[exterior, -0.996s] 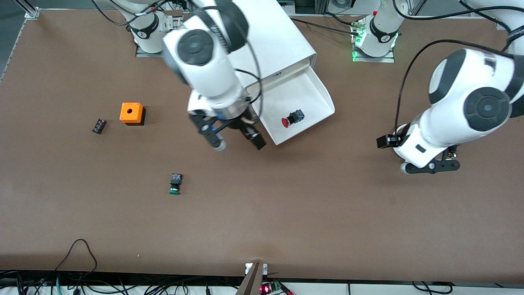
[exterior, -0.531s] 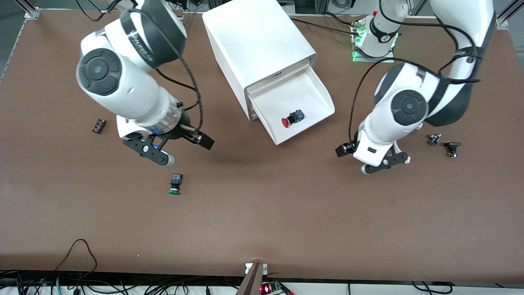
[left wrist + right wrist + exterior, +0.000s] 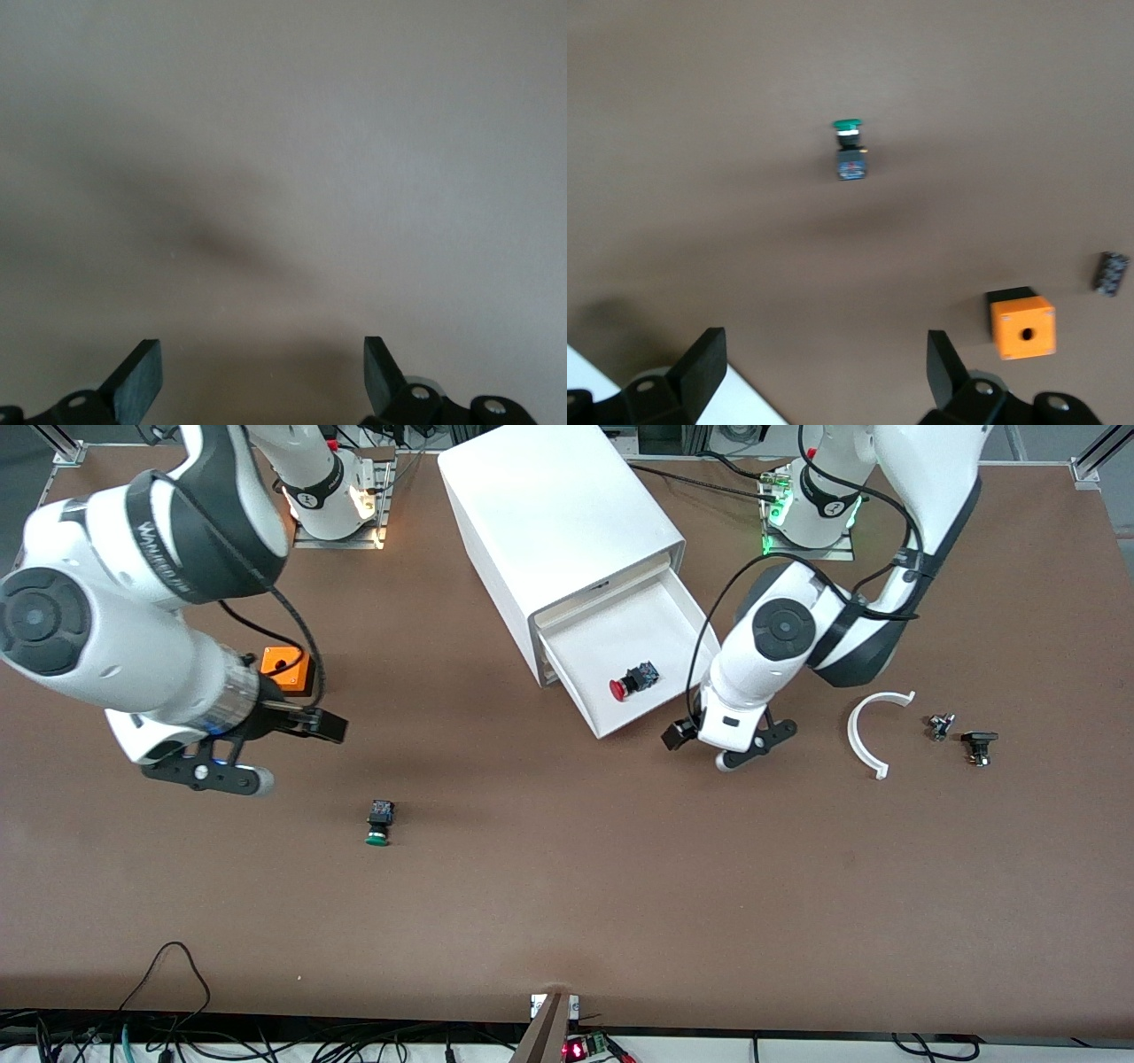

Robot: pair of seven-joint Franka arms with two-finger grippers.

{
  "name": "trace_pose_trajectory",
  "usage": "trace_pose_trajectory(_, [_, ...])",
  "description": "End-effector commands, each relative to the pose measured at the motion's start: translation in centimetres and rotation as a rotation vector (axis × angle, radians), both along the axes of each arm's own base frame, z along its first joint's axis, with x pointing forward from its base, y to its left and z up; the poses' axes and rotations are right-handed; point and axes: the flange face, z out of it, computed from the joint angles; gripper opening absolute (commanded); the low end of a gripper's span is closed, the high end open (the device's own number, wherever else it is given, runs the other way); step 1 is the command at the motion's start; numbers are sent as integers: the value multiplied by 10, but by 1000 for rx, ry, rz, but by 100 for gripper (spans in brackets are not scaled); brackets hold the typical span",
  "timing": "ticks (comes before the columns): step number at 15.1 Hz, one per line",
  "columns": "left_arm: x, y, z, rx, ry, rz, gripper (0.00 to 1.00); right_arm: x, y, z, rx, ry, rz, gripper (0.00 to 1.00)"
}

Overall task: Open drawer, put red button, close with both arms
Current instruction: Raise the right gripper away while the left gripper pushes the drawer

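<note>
The red button point(image 3: 631, 680) lies on its side in the open drawer point(image 3: 657, 710) of the white cabinet point(image 3: 558, 522). My left gripper point(image 3: 702, 749) is open and empty over the table, close beside the drawer's front corner at the left arm's end. Its wrist view shows only bare table between the open left gripper's point(image 3: 261, 381) fingers. My right gripper point(image 3: 294, 755) is open and empty over the table toward the right arm's end, well away from the drawer. It is also open in its own wrist view point(image 3: 824, 376).
A green-capped button point(image 3: 379, 824) point(image 3: 849, 150) lies nearer the front camera than my right gripper. An orange box point(image 3: 285, 669) point(image 3: 1021, 323) sits beside the right arm, with a small black part point(image 3: 1111, 272) past it. A white curved piece point(image 3: 873, 731) and two small parts point(image 3: 939, 726) point(image 3: 977, 744) lie toward the left arm's end.
My right arm has swung from the drawer toward its own end of the table. My left arm has moved in to the drawer's front corner. The red button has stayed in the drawer.
</note>
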Motion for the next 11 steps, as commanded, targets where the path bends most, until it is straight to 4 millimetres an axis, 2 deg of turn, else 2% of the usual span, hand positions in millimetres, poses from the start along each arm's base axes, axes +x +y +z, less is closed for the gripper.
trace_pose_trajectory(1, [-18, -14, -5, 21, -10, -14, 100, -27, -41, 1, 40, -7, 53, 100])
trace_pose_trajectory(3, [-29, -23, -12, 28, 3, -36, 100, -48, -57, -2, 51, -24, 48, 100])
trace_pose_trajectory(5, [-39, -33, -13, 28, 14, -53, 100, -61, -63, 4, 34, -48, 62, 100])
trace_pose_trajectory(11, [-71, -63, -22, 20, 58, -98, 100, -74, -75, 33, 4, -73, 105, 100])
